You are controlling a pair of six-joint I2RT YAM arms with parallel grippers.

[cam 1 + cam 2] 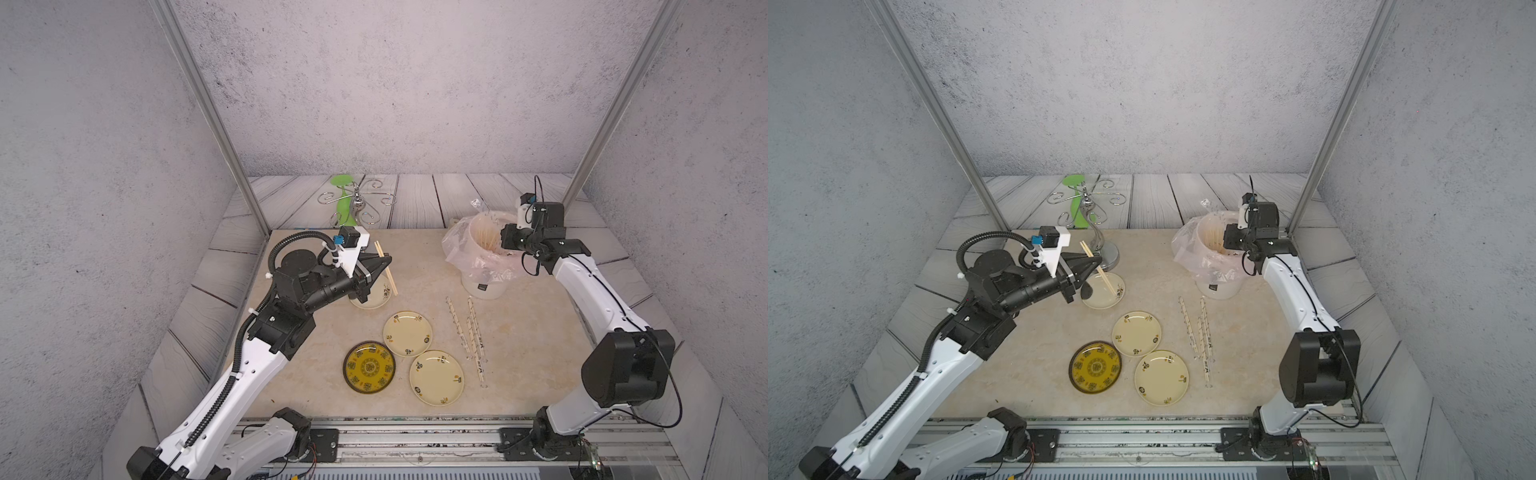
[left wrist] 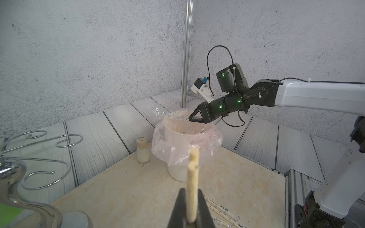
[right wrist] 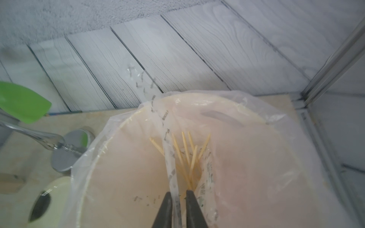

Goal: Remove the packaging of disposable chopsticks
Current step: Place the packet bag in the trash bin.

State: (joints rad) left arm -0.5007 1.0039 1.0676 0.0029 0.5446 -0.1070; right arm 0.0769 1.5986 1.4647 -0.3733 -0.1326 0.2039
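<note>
Grey speckled walls and plank-printed boards surround a beige stone-look table [image 1: 307, 386]. Toward its far left corner the left jaws are clamped tight on a bare pair of disposable chopsticks [image 1: 392, 284], held slanting over the farthest cream plate [image 1: 376, 303]. Whether the lower tips touch that plate I cannot tell. At the far right corner stands a white bin [image 1: 482, 289] lined with a pinkish bag [image 1: 457, 253]. The right jaws hang over its mouth, standing narrow with an emptied packaging sleeve [image 3: 171, 169] running between them; whether they pinch it or merely flank it cannot be told. By my reading one pair is stripped and its wrapper is about to be binned. A few wrapped pairs [image 1: 471, 336] lie side by side between the plates and the right edge, so most of the job looks left. A second cream plate [image 1: 407, 333], a third cream plate [image 1: 436, 377] and a yellow patterned plate [image 1: 369, 368] near the middle are bare. The right wrist view looks closest into the bin, showing thin pale sticks [image 3: 185, 154] and other printed sleeves [image 3: 208, 175] low inside. Only the left wrist view shows the clamp on the chopsticks close up, and a small white bottle [image 2: 143, 150] just beside the bin. Both top views alone give the plates and the wrapped pairs whole.
</note>
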